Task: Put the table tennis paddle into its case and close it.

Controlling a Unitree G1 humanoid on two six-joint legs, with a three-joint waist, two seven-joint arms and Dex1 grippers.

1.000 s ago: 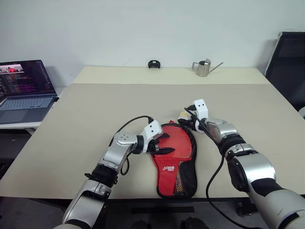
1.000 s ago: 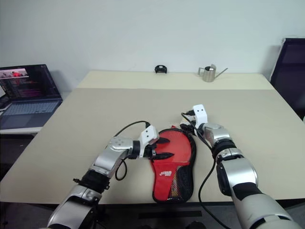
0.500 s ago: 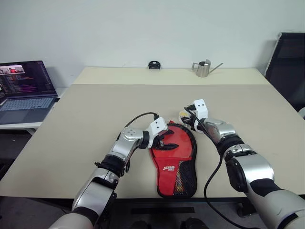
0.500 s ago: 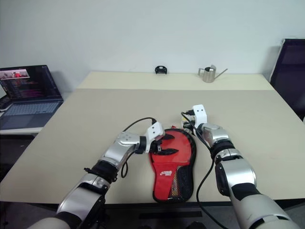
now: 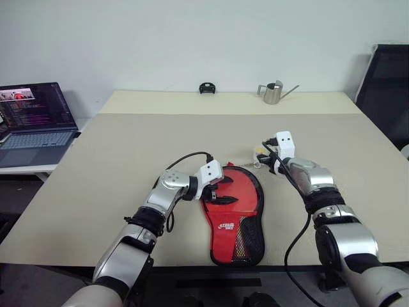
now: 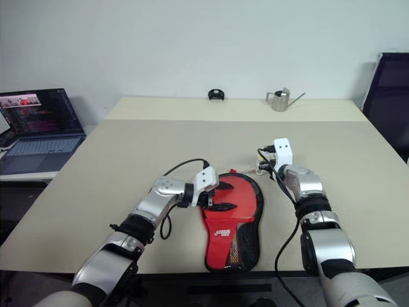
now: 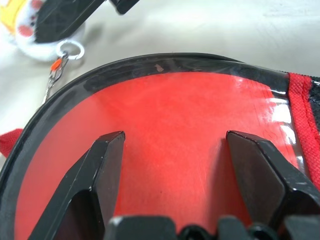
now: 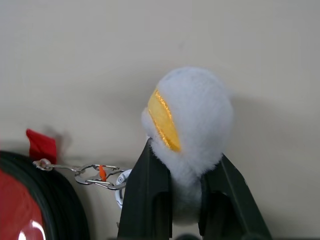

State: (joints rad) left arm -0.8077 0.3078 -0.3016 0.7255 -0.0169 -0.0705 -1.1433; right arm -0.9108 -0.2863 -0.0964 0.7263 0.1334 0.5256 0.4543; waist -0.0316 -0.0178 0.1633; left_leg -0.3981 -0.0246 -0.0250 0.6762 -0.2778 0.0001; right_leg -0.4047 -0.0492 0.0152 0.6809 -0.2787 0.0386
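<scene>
Left eye view, centre: soft paddle-shaped red case (image 5: 233, 214) with black mesh and zipper rim, flat on beige table (image 5: 115, 160), near front edge. Left gripper (image 5: 217, 190) over its round end, black fingers (image 7: 102, 170) spread apart, holding nothing. Right of centre: right gripper (image 8: 186, 187) clamped on fluffy white charm with yellow stripe (image 8: 187, 115), linked by small metal chain (image 8: 80, 172) to case rim.
</scene>
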